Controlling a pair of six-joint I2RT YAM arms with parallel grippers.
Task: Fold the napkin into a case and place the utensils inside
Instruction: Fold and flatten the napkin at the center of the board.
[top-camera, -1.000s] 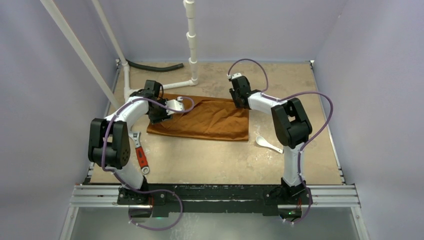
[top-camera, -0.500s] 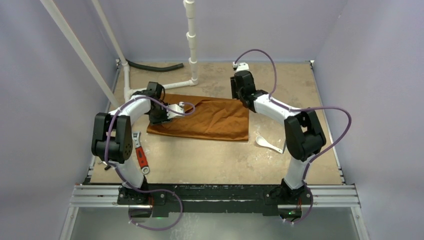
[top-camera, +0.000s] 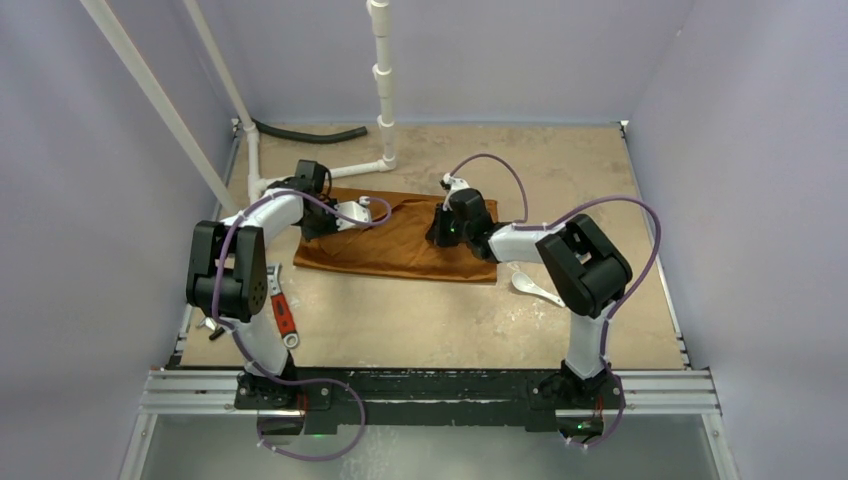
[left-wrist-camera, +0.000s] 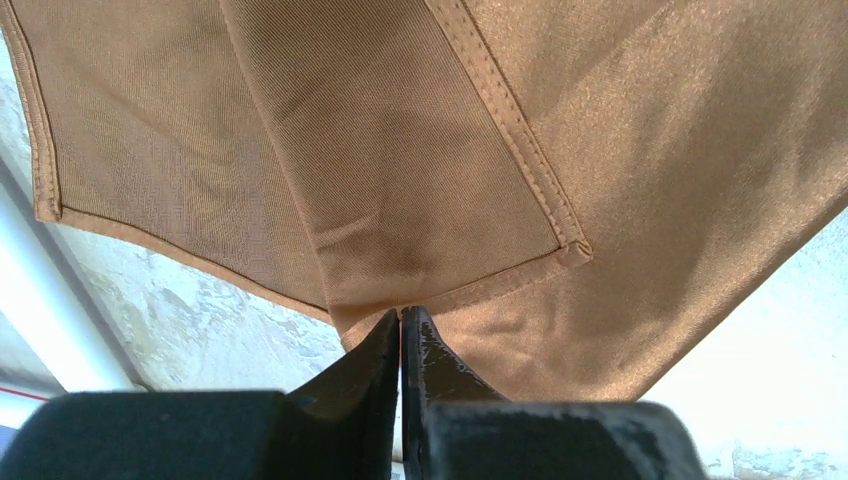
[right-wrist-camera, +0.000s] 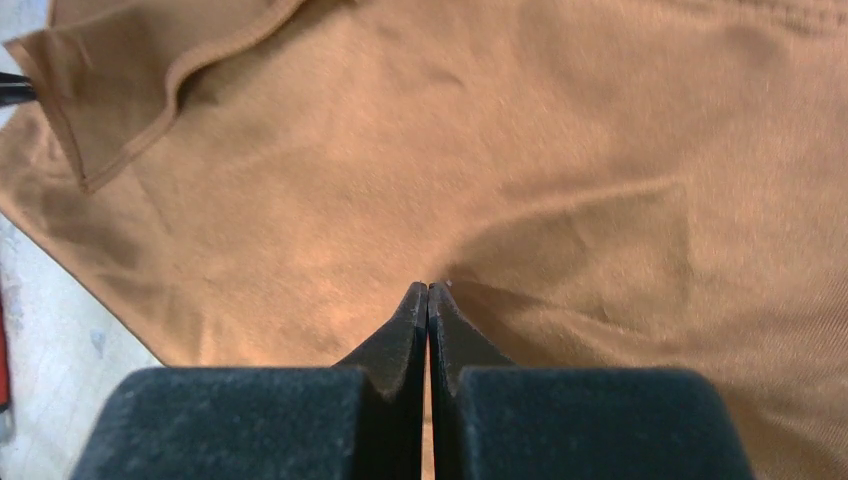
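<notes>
The napkin (top-camera: 400, 245) lies on the counter (top-camera: 420, 330) as a wide rust-orange band, folded over at least once and creased, between the two arms and toward the far half of the surface. It is not yet a narrow case. At its left end a hemmed flap is turned back over the layer below, so the stitched border shows on top.

The left claw (left-wrist-camera: 401, 318) is clenched at that left end. Its tips meet right at the hem, and the cloth appears pinched between them, which reads as a grip taken to carry this end across for the next fold. The right claw (right-wrist-camera: 428, 292) is clenched too, with its tips down on the middle of the cloth where a crease runs out from them. Whether it nips a ridge of fabric or only presses on it cannot be told. Either way, its place near the centre probably serves to pin the cloth or mark a fold line while the other end moves.

The white spoon (top-camera: 535, 288) rests on the bare counter just off the napkin's near right corner, beside the right arm, within reach for when a pouch exists. No second utensil shows in these views. A red-handled tool (top-camera: 283, 315) lies near the left arm, apart from the cloth.
</notes>
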